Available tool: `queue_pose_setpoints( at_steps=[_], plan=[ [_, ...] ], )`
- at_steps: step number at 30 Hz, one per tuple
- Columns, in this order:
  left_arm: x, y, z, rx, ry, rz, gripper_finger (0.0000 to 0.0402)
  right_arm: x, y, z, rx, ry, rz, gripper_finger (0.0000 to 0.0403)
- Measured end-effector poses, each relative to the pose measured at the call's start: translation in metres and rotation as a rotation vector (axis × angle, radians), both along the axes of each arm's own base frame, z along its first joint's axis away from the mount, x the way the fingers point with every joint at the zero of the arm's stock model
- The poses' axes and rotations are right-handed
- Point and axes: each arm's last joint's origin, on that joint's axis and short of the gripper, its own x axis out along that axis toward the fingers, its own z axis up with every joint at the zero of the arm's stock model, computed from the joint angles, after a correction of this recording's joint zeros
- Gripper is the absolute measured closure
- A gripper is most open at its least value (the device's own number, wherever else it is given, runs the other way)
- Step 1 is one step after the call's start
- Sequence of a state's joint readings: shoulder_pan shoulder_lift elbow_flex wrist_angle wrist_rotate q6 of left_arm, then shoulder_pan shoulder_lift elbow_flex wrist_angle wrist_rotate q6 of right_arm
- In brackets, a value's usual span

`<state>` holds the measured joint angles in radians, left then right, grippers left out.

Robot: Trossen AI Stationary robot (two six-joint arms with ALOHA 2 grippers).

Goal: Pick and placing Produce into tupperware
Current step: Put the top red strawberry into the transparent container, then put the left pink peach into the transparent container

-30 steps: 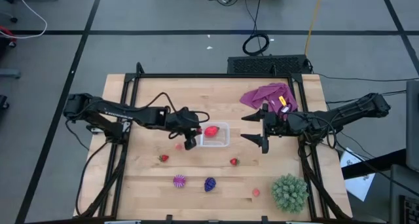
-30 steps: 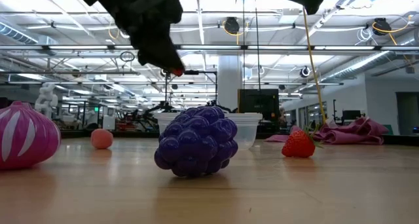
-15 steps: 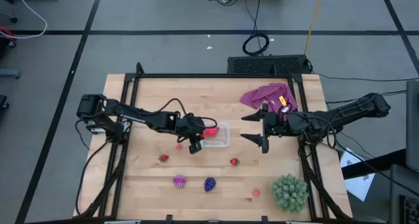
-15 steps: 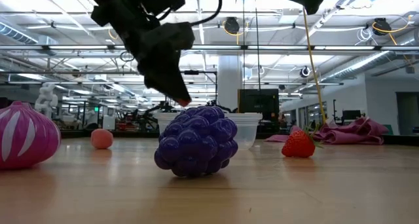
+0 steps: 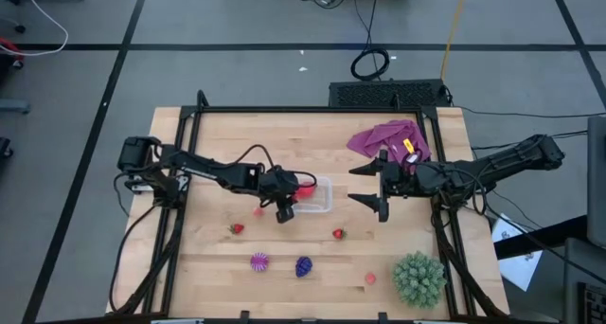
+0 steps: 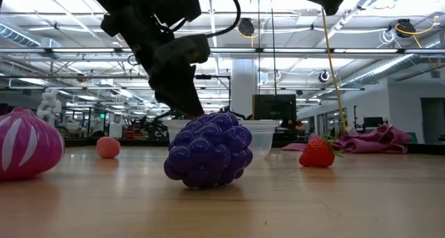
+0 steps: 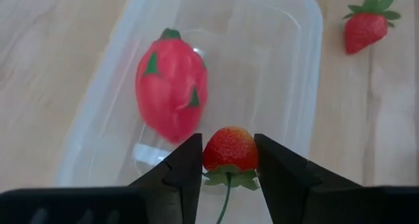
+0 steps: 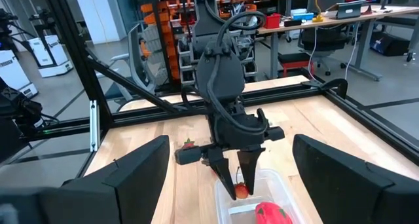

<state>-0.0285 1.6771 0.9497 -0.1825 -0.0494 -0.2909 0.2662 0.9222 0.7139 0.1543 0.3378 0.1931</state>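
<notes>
A robotics lab: wooden table [image 5: 218,267] on taped grey floor, shelving [image 8: 163,21], desks, ceiling strip lights [image 6: 389,64] beyond

From my overhead feed the tupperware [image 5: 312,195] sits near the middle of the desk [image 5: 218,144], with one large fruit [image 7: 171,101] lying in it and my left gripper [image 5: 287,200] at its 9 o'clock edge, a strawberry [image 7: 230,150] pinched between the fingers over the box. My right gripper [image 5: 372,185] hangs at the box's 3 o'clock, well apart, with the cloth [image 5: 388,137] at 1 o'clock. Toward 6 o'clock lie two more strawberries [image 5: 338,234] and the two spiky pieces [image 5: 303,265], with the big spiky ball [image 5: 419,277] at 5 o'clock.
</notes>
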Motion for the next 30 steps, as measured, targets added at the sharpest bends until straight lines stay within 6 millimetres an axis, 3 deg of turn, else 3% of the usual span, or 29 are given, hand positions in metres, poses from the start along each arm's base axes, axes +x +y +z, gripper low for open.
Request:
queue_pose_setpoints(
  at_steps=[26, 30],
  plan=[
    [0.001, 0.008, -0.002, 0.021, -0.001, 0.044, 0.0229, 0.0, 0.0, 0.0, 0.0, 0.001, 0.0, 0.0086],
    [-0.002, 0.012, 0.015, 0.049, -0.004, 0.021, 0.0221, 0.0, 0.0, 0.0, 0.0, 0.001, 0.0, 0.0086]
  ],
)
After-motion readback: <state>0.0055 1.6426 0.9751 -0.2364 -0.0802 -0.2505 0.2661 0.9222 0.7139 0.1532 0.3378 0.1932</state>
